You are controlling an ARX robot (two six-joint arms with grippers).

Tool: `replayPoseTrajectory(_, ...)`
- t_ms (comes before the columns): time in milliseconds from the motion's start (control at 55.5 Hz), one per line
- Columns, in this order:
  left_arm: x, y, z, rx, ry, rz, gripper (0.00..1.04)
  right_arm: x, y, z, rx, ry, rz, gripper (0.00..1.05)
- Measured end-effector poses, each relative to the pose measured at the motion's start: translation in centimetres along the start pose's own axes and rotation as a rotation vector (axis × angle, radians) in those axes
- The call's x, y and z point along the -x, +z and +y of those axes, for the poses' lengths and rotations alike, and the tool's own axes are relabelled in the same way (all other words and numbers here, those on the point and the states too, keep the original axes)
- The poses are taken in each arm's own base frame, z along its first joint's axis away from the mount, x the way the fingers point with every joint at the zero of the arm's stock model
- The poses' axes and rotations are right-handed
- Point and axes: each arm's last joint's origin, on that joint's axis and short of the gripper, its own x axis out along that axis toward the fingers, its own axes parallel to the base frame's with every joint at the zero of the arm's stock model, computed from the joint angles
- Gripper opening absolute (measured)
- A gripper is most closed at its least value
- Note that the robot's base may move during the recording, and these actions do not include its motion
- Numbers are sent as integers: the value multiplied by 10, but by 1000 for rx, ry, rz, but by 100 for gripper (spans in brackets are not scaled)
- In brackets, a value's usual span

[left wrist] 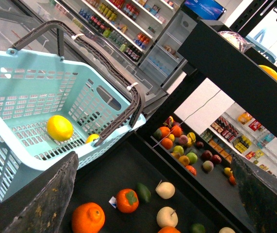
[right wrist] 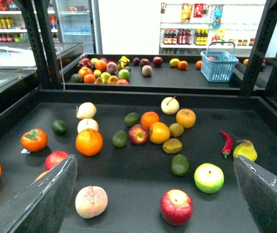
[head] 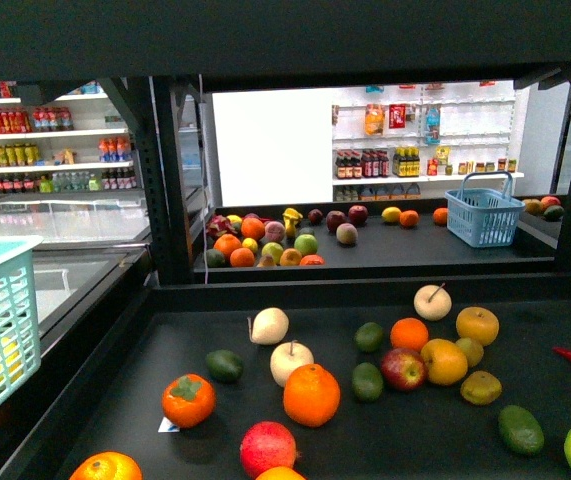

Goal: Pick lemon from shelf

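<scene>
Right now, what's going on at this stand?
Neither arm holds anything. A lemon already lies in the light blue basket beside the shelf, under the left wrist camera. Both grippers are open: the left fingers frame the basket edge, and the right fingers hang over the tray of mixed fruit. In the front view only the basket's corner shows at the left, and no arm.

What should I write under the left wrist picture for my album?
A lemon lies in the light blue basket beside the shelf of fruit, seen between open gripper fingers.
</scene>
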Motion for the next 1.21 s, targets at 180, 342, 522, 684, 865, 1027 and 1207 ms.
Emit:
replayPoseTrajectory(180, 10, -36, -1, -84, -20, 52, 97, 0, 0, 0, 0, -1, 0, 97)
replayPoseTrajectory(342, 18, -70, -4, -180, -95, 158, 97, 0, 0, 0, 0, -1, 0, 97)
replayPoseTrajectory(522, 15, -68, 9, -459, -320, 186, 67, 0, 0, 0, 0, -2, 0, 97)
replayPoseTrajectory(684, 8, -67, 33, -564, -329, 168, 37, 0, 0, 0, 0, 0, 0, 97)
replayPoseTrajectory(865, 3, -65, 54, -583, -328, 154, 3, 0, 0, 0, 0, -1, 0, 97)
replayPoseTrajectory(1027, 0, -65, 64, -585, -325, 150, 3, 0, 0, 0, 0, -1, 0, 97)
replayPoseTrajectory(1207, -3, -63, 73, -586, -353, 156, 3, 0, 0, 0, 0, -1, 0, 97)
